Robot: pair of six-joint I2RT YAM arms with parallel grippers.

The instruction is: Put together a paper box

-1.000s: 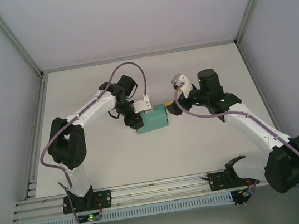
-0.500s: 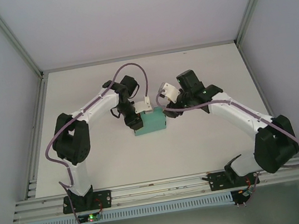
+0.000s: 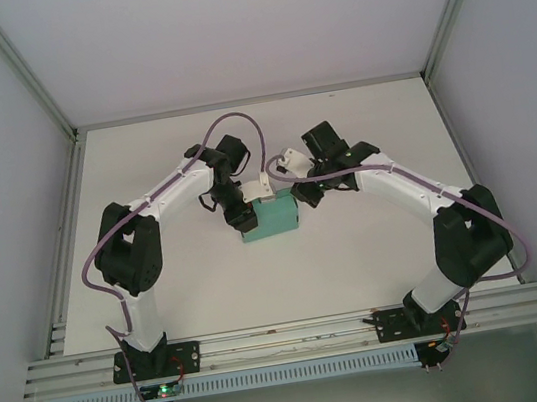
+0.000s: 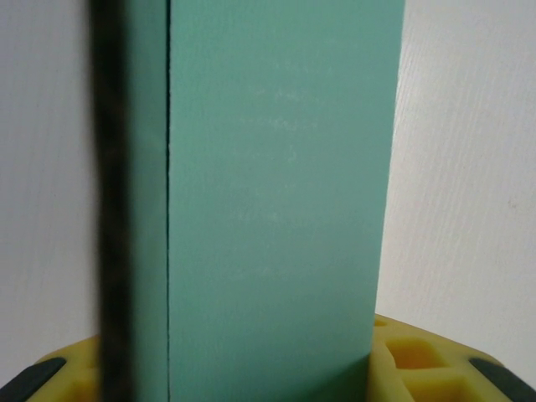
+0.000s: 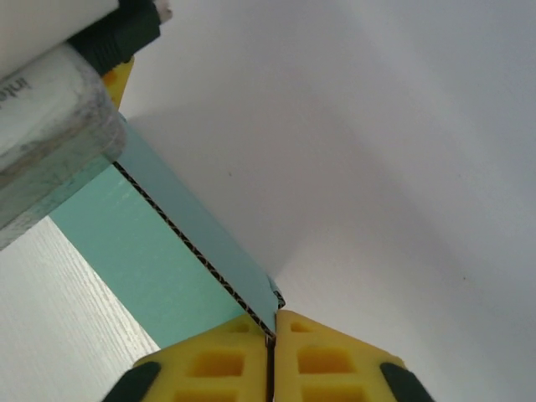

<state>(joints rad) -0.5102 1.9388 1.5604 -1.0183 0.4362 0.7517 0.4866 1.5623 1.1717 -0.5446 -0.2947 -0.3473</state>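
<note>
**Item:** paper box, teal-green card, folded into a small rectangular form. It lies on the white desk near its middle, between the two arms.

**Left gripper**: at the box's left end in the overhead view. In the left wrist view the left gripper has the box standing up between its yellow pads. One pad sits at each side of the teal panel, so the jaws are clenched across the box. A dark, blurred vertical strip runs along the panel's left side; what it is cannot be told.

**Right gripper**: at the box's upper right corner. In the right wrist view the right gripper has its yellow pads pressed together. A corrugated card edge of the box runs down into the seam between them, so the jaws are pinched on that thin wall.

**Also in the right wrist view:** a white cylindrical part of the left arm, upper left, touching the teal card.
</note>
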